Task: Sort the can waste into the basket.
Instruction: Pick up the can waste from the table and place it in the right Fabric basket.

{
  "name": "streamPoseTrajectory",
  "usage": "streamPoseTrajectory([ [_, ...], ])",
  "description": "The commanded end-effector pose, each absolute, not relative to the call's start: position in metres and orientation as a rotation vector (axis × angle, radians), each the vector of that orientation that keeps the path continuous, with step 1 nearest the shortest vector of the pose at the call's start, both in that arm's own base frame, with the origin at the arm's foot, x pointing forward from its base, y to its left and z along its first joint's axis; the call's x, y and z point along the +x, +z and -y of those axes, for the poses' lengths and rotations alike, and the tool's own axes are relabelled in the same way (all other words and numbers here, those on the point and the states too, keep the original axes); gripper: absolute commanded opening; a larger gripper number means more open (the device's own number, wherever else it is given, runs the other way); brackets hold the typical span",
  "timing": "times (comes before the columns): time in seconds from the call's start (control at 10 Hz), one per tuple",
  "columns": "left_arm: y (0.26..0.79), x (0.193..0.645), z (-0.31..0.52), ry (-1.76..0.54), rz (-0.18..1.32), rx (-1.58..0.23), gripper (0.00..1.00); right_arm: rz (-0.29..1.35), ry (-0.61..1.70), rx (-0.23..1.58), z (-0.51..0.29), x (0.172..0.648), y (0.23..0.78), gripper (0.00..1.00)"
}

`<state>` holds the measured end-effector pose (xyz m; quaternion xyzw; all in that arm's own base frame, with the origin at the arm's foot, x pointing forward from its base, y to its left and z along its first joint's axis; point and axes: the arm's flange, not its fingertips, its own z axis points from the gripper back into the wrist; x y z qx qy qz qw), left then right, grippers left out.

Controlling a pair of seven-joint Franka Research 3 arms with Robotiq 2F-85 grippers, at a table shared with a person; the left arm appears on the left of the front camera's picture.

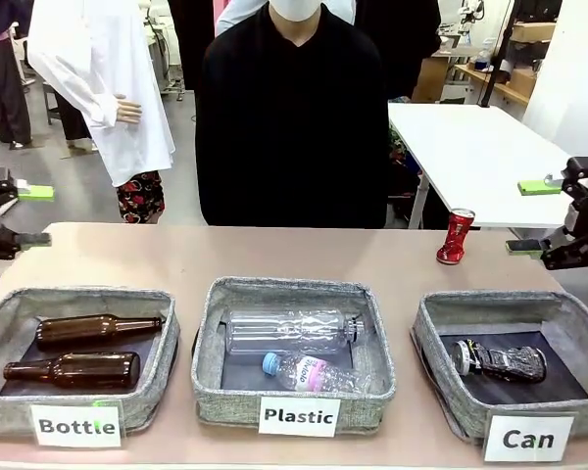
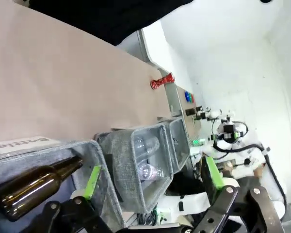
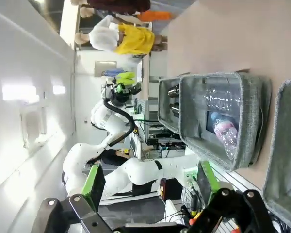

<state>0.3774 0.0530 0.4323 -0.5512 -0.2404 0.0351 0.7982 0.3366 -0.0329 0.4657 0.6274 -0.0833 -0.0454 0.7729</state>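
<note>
A dented red can (image 1: 455, 237) stands on the tan table, right of middle and behind the baskets; the left wrist view shows this red can (image 2: 162, 81) far off. A crushed black can (image 1: 500, 360) lies inside the grey basket labelled "Can" (image 1: 434, 358) at the front right. At the table's right edge my right gripper (image 1: 531, 217) hangs open and holds nothing, to the right of the red can and above the basket's far corner. My left gripper (image 1: 29, 215) is open at the far left edge. Wrist views show each gripper (image 2: 153, 177) (image 3: 150, 178) holding nothing between its fingers.
The "Bottle" basket (image 1: 0, 328) at front left holds two brown glass bottles (image 1: 83, 348). The middle "Plastic" basket (image 1: 208, 377) holds two clear plastic bottles (image 1: 289, 331). A person in black (image 1: 292, 127) stands behind the table's far edge. Bare tabletop (image 1: 274, 255) lies behind the baskets.
</note>
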Motion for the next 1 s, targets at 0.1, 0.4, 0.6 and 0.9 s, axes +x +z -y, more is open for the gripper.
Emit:
streamPoseTrajectory([
  [0.1,0.444,0.377,-0.029,-0.034,0.503,-1.157,1.0,0.164,-0.06,1.339,0.032,0.329,0.471,1.0],
  [0.4,0.444,0.377,-0.029,-0.034,0.503,-1.157,1.0,0.164,-0.06,1.339,0.032,0.329,0.471,1.0],
  [0.6,0.444,0.377,-0.029,-0.034,0.503,-1.157,1.0,0.167,-0.066,1.339,0.031,0.331,0.47,1.0],
  [0.9,0.444,0.377,-0.029,-0.034,0.503,-1.157,1.0,0.735,0.529,0.43,0.024,0.385,0.47,1.0],
])
